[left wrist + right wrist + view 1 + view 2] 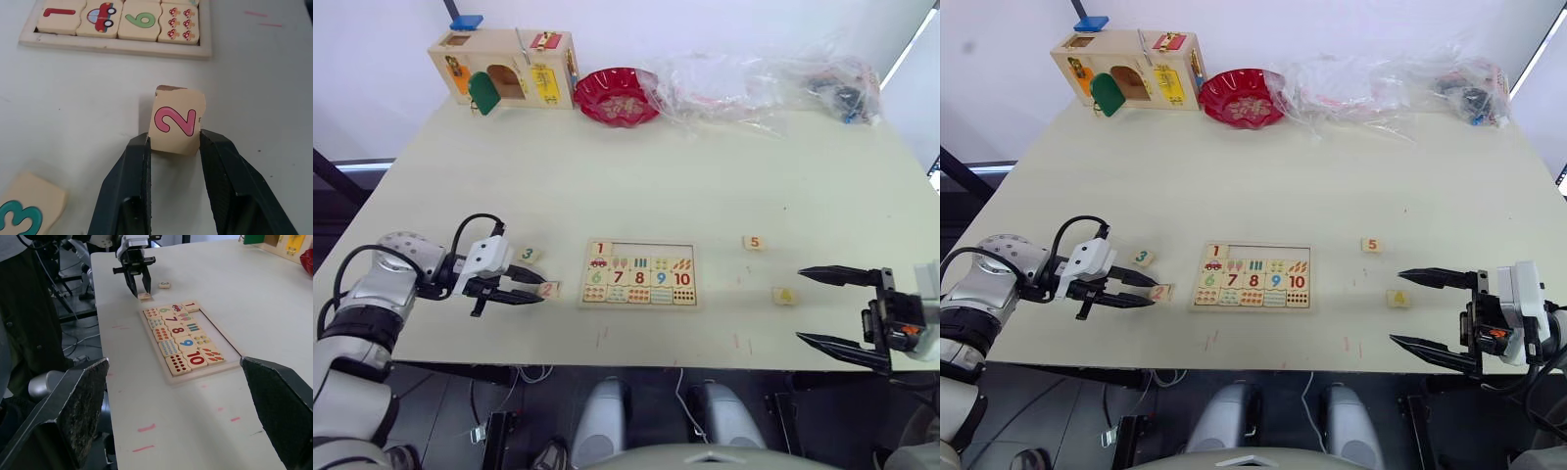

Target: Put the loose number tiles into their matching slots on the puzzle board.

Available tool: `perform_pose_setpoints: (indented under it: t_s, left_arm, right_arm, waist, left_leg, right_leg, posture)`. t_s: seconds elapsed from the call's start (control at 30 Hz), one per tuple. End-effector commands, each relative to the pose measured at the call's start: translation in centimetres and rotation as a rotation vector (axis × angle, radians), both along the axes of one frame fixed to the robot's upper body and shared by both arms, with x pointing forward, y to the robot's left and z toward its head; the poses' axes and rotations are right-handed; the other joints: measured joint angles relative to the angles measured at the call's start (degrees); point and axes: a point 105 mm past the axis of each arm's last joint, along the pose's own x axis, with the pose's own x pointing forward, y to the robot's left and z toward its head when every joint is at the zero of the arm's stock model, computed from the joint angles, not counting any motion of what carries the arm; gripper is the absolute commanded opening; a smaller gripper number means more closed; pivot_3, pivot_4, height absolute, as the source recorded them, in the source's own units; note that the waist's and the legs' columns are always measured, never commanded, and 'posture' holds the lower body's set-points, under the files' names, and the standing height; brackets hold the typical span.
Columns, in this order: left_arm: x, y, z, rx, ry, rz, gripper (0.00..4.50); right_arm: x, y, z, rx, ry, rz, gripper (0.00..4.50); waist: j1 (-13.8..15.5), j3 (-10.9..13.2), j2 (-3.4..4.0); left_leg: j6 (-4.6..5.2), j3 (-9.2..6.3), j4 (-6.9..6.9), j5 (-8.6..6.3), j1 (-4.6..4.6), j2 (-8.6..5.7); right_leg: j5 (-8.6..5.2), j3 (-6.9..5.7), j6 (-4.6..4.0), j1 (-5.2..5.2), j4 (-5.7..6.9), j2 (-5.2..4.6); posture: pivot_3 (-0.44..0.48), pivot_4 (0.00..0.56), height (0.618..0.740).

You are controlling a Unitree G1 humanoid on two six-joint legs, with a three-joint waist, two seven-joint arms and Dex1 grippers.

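The puzzle board [651, 249] lies at the table's middle front, with tile 1 [600, 248] in its top row and the slots beside that tile bare. Just left of the board, my left gripper [536, 294] is shut on the pink number 2 tile [175, 122], which is tilted in its fingers [139, 161]. The green 3 tile [527, 255] lies close behind that gripper. The 5 tile [755, 242] and the yellow 4 tile [784, 295] lie right of the board. My right gripper [800, 306] is wide open just right of the 4 tile.
At the back left stands a wooden box [504, 67] with coloured doors. A red bowl [617, 95] is beside it, and clear plastic bags [764, 83] lie along the back right. The table's front edge runs close under both grippers.
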Motion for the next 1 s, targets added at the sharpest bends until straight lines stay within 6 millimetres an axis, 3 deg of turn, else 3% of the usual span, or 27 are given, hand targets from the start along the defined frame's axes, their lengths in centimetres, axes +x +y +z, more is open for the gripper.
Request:
perform_pose_setpoints:
  t_s: [0.03, 0.2, 0.33, 0.57, 0.7, 0.83, 1.0]
  left_arm:
    - [-0.2, 0.1, 2.1, -0.027, -0.011, -0.006, 0.95]
    - [0.3, 0.1, 4.1, -0.007, -0.050, 0.028, 0.95]
    - [0.6, -1.6, 6.5, 0.025, -0.052, 0.065, 0.95]
    - [2.1, -4.0, 8.3, 0.223, -0.079, 0.165, 0.95]
    - [3.1, -6.5, 9.6, 0.241, -0.112, 0.122, 0.95]
    - [4.3, -8.8, 9.9, 0.294, -0.081, 0.142, 0.95]
    - [4.7, -10.8, 9.0, 0.416, -0.091, 0.090, 0.95]
  right_arm:
    - [-0.3, 0.3, 0.8, 0.007, -0.052, -0.002, 4.50]
    - [-0.4, 0.2, 0.9, 0.020, -0.070, -0.039, 4.50]
    - [-0.5, 0.1, 1.5, 0.039, -0.103, -0.087, 4.50]
    - [-1.0, 0.9, 2.0, 0.041, -0.121, -0.106, 4.50]
    - [-1.2, 1.3, 2.4, 0.043, -0.134, -0.113, 4.50]
    - [-1.3, 1.4, 2.8, 0.037, -0.150, -0.122, 4.50]
    - [-1.3, 1.6, 2.6, 0.020, -0.150, -0.125, 4.50]
  waist:
    - [0.0, 0.0, -0.03]
    - [0.0, 0.0, -0.03]
    - [0.0, 0.0, -0.05]
    - [0.0, 0.0, -0.04]
    - [0.1, 0.0, -0.04]
    - [0.0, 0.1, -0.08]
    - [-0.2, 0.1, -0.09]
  left_leg:
    - [0.00, 0.00, 0.00, 0.00, 0.00, 0.00]
    - [0.00, -0.01, 0.00, 0.00, -0.02, 0.01]
    - [0.00, -0.02, 0.00, 0.00, -0.03, 0.01]
    - [0.00, -0.04, 0.00, 0.00, -0.01, -0.01]
    - [0.00, -0.06, 0.00, 0.00, -0.02, -0.05]
    - [0.00, -0.12, 0.02, 0.01, -0.02, -0.07]
    - [0.00, -0.12, 0.02, 0.01, -0.02, -0.09]
  right_leg:
    - [0.00, 0.00, 0.00, 0.00, 0.00, 0.00]
    - [-0.02, -0.01, 0.03, 0.00, 0.00, 0.01]
    - [-0.05, -0.02, 0.08, 0.00, -0.01, 0.01]
    - [-0.13, -0.01, 0.22, 0.01, 0.01, 0.05]
    - [-0.14, 0.03, 0.23, 0.03, -0.01, 0.10]
    - [-0.14, 0.06, 0.24, 0.05, 0.00, 0.17]
    - [-0.14, 0.16, 0.24, 0.06, -0.01, 0.21]
  posture:
    - [0.000, 0.150, 0.740]
    - [0.000, 0.150, 0.740]
    - [0.000, 0.150, 0.740]
    - [0.000, 0.150, 0.740]
    - [0.000, 0.150, 0.740]
    - [0.000, 0.150, 0.740]
    - [0.000, 0.150, 0.740]
